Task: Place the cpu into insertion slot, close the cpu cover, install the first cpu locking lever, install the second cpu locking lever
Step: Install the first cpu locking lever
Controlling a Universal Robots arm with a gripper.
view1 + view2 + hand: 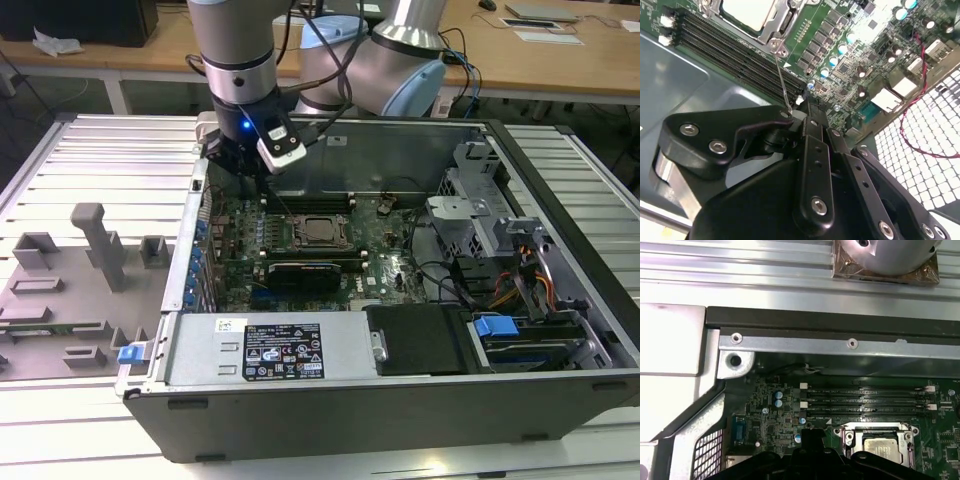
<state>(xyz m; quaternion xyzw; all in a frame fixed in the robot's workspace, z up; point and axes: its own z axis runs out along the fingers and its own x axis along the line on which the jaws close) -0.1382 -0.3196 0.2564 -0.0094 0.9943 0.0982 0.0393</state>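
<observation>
The cpu [320, 232] lies in the insertion slot [300, 240] on the green motherboard; its silver top shows in both wrist views [747, 12] [881, 447]. The cpu cover [774, 24] lies as a metal frame around the chip. A thin wire cpu locking lever [782, 80] rises from the socket corner to my fingertips. My gripper [799, 114] is shut on the lever's free end. In the exterior view the gripper [245, 168] hangs over the board toward that view's left of the socket. Its black body [810, 450] shows in the first wrist view.
Long black memory slots [740, 60] run beside the socket. The case wall [840, 345] is close behind the gripper. A power supply [260, 350], drive cage [470, 215] and red cable [920, 75] are in the case. Grey fixtures [95, 240] stand on the table.
</observation>
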